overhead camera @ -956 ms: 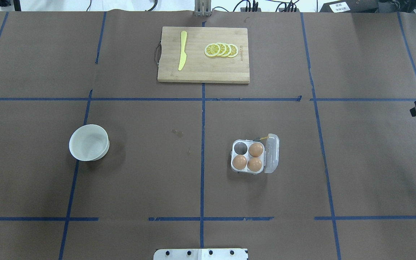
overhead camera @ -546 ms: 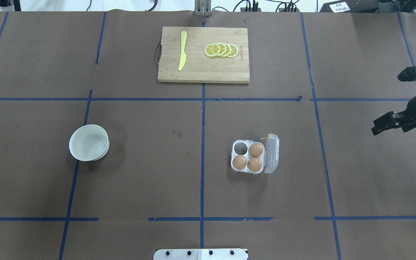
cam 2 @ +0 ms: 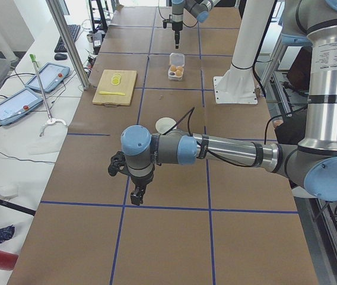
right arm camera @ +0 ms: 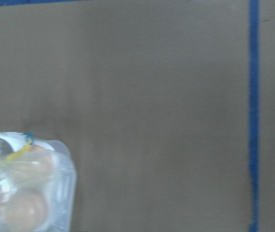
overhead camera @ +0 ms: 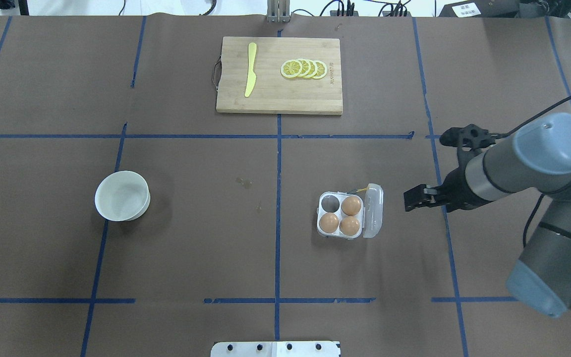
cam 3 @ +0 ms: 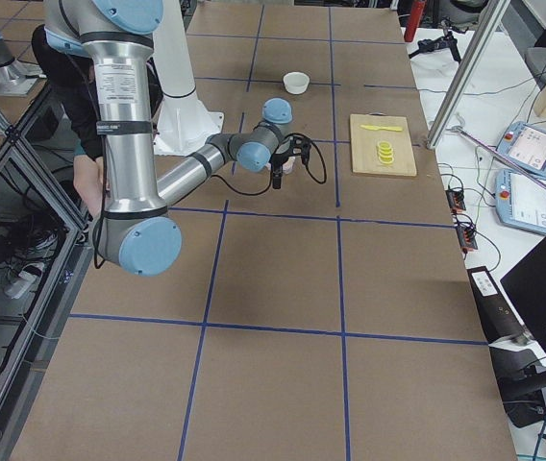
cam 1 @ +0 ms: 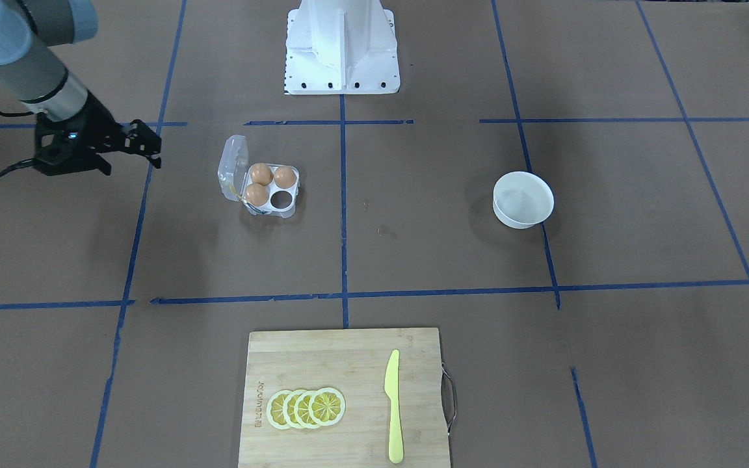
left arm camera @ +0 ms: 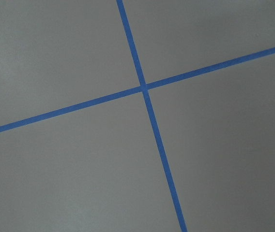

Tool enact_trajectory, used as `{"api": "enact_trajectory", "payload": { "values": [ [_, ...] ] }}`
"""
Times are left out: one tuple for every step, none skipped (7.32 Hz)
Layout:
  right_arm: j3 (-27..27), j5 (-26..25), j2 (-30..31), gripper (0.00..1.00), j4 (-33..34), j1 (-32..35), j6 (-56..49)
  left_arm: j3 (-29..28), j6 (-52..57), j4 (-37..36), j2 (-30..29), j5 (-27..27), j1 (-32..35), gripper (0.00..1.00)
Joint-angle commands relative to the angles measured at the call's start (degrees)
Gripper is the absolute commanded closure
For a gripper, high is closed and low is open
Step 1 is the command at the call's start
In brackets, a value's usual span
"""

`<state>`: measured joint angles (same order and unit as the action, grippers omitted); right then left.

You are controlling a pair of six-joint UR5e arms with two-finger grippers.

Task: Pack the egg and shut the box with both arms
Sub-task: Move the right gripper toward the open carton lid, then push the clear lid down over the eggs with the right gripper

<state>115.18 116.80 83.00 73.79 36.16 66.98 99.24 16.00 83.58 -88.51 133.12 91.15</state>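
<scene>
Right arm's fingers [overhead camera: 411,199]: newly arrived at box's [overhead camera: 347,215] three o'clock, nothing held, spread indiscernible. Fourth cell [overhead camera: 329,202] unfilled; lid [overhead camera: 373,210] up. Left fingers [cam 2: 137,196]: state indiscernible.

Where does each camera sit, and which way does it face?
Front-facing: across the table, facing the robot's base; right arm at picture-left.
Overhead: behind the robot, looking forward and down; right gripper near the box.
Exterior left: table's left end; left arm near.
Exterior right: opposite end; right arm near.
Left wrist: down at a tape cross; no body.
Right wrist: down at the box's edge; no body.
Front-facing and overhead share bowl and cutting board.
</scene>
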Motion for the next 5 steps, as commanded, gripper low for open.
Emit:
{"api": "enact_trajectory", "payload": {
  "values": [
    [-2.5,-8.0,-9.0,0.0,0.2,-6.4,10.1,0.0,0.0,0.0,0.0,-0.1,0.0,0.0],
    [-3.3,-8.3,-12.5,0.0,0.2,-6.4,12.3,0.0,0.0,0.0,-0.1,-0.1,0.0,0.0],
    [-3.0,-8.5,-14.2,0.0,0.2,-6.1,12.5,0.0,0.0,0.0,-0.1,-0.1,0.1,0.0],
    [-2.9,-8.3,-13.9,0.0,0.5,-5.6,12.5,-0.1,0.0,0.0,0.0,-0.1,0.1,0.0],
    [-2.5,-7.8,-14.3,0.0,5.5,-3.9,12.4,-0.1,0.0,0.0,0.0,-0.1,0.1,0.0]
  ]
}}
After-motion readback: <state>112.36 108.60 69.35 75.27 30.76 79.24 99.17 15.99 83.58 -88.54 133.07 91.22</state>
